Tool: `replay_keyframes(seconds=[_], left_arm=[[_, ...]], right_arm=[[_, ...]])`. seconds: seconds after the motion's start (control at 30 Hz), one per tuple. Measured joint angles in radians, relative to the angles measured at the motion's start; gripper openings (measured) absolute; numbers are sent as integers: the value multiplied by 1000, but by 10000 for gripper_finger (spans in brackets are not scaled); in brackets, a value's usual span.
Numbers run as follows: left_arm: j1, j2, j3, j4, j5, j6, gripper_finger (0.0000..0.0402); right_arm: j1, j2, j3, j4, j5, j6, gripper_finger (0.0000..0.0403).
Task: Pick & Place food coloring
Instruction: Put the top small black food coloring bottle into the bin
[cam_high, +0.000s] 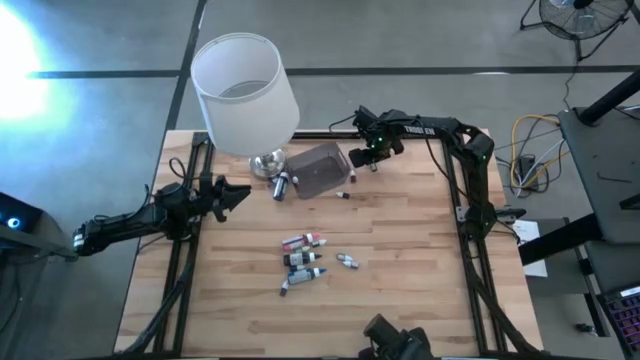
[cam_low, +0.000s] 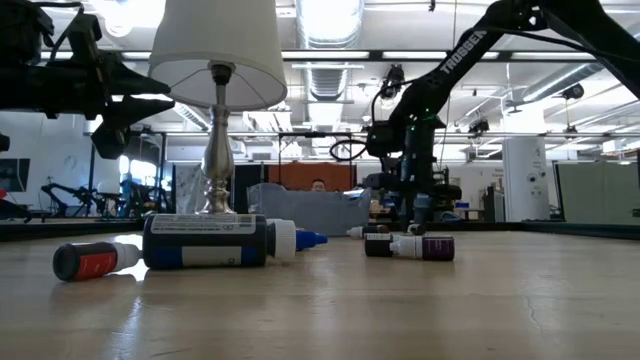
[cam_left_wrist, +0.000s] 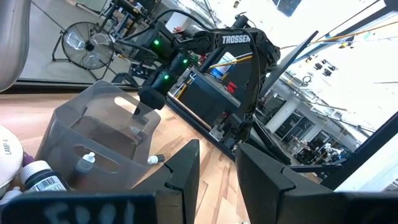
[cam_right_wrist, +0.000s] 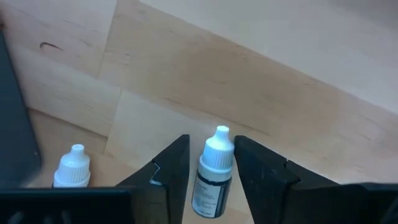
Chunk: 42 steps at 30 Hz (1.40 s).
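The right gripper (cam_right_wrist: 211, 177) hangs at the far side of the butcher-block wooden table (cam_high: 400, 290), just beside the translucent grey plastic box (cam_high: 318, 168). Between its two dark fingers lies a small white-capped dropper bottle with a dark label (cam_right_wrist: 212, 171). The fingers flank the bottle with narrow gaps showing, so they are not yet gripping it. A second white-capped bottle (cam_right_wrist: 68, 167) lies close beside. To do this step well, the fingers should stay centred on the bottle's body (not the tapered cap) and move squarely, so it is not pushed aside. Most remaining food-coloring bottles (cam_high: 303, 258) lie clustered mid-table. The left gripper (cam_high: 238, 193), fingers slightly parted and empty, waits at the table's left edge.
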Motion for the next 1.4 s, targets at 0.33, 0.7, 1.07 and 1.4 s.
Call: replay_keyframes(seconds=[0.33,0.7,1.07,1.4], left_arm=[[0,0,0,0,0,0,85],[0,0,0,0,0,0,85],[0,0,0,0,0,0,85],[0,0,0,0,0,0,85]], right_arm=[[-2,-3,0,-1,12,-25,58],[4,-88,57,11,69,-19,52],[185,-320,-59,398,373,94,49],[450,-380,-293,817,458,148,49]])
